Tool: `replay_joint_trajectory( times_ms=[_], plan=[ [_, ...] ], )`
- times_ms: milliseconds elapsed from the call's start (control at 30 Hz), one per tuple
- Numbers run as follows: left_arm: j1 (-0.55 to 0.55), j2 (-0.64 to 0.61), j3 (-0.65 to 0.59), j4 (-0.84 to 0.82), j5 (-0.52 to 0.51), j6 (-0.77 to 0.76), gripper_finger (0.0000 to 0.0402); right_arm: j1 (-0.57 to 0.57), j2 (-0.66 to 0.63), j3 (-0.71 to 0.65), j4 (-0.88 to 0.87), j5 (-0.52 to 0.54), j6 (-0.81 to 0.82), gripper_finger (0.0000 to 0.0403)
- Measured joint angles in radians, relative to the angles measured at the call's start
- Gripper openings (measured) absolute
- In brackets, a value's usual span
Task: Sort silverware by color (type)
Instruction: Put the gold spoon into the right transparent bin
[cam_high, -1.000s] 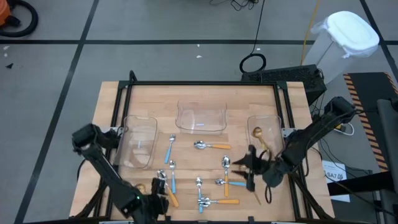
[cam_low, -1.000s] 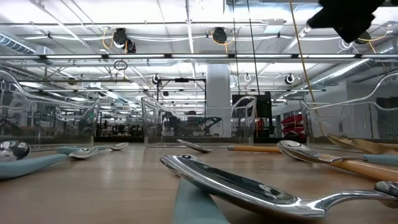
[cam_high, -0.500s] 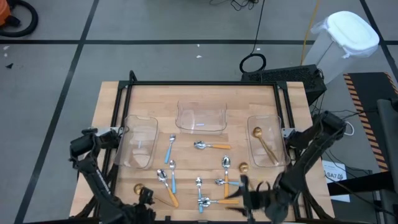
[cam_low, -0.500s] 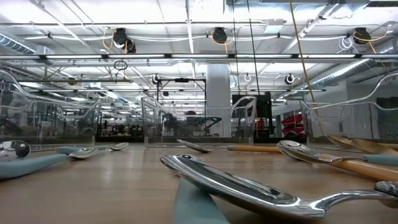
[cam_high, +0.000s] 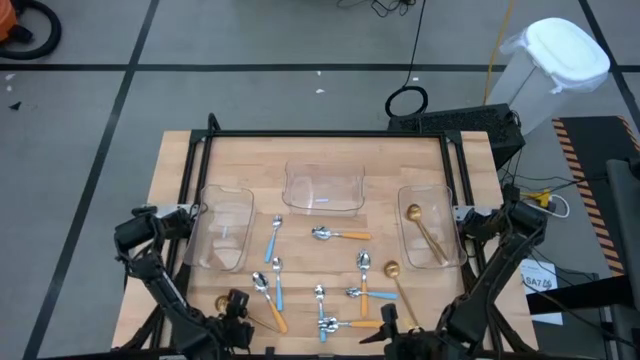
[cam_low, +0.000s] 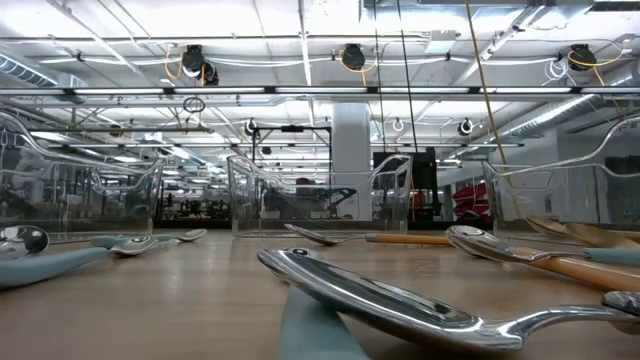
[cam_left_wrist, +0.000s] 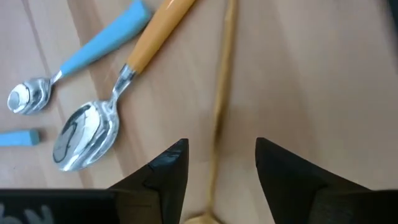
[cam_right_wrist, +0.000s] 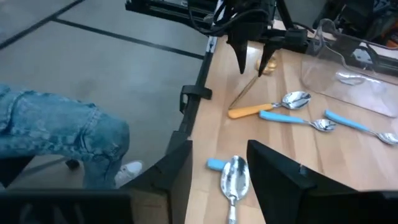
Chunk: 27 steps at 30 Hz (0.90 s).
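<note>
Wooden worktop (cam_high: 190, 160) carries three clear trays: one at the left (cam_high: 224, 228), one at the far middle (cam_high: 323, 187) and one at the right (cam_high: 432, 228). The right tray holds a gold spoon (cam_high: 420, 225); the other two look bare of spoons from above. Spoons lie scattered between the trays and the near edge: blue-handled ones (cam_high: 272, 240), orange-handled ones (cam_high: 338, 234), and a second gold spoon (cam_high: 398, 283) just in front of the right tray.

Down at the near left corner, the left claw (cam_high: 232, 308) hangs low over a third gold spoon (cam_left_wrist: 219, 106). Its fingers (cam_left_wrist: 163, 174) are spread, one on each side of the thin gold handle, not pinching it. An orange-handled spoon (cam_left_wrist: 118, 93) lies just beside.

The right claw (cam_high: 385, 328) sits at the near edge, right of centre, its fingers (cam_right_wrist: 277, 171) spread and holding nothing, with a silver spoon bowl (cam_right_wrist: 234, 174) showing between them. Off the worktop's edge, a person's jeans-clad leg (cam_right_wrist: 56, 140) and white shoe show in the right wrist view.
</note>
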Motion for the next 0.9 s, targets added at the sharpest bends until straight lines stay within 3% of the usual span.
replay_joint_trajectory(
  times_ms=[533,900],
  plan=[
    [0.057,-0.007,-0.071,0.081,0.091,0.038,0.0175,-0.045,0.0,0.0,0.003,0.0,0.015,0.0148],
    [0.056,-0.003,-0.072,0.108,0.116,-0.027,0.0052,-0.045,0.0,0.0,0.011,0.0,0.003,0.0148]
  ],
)
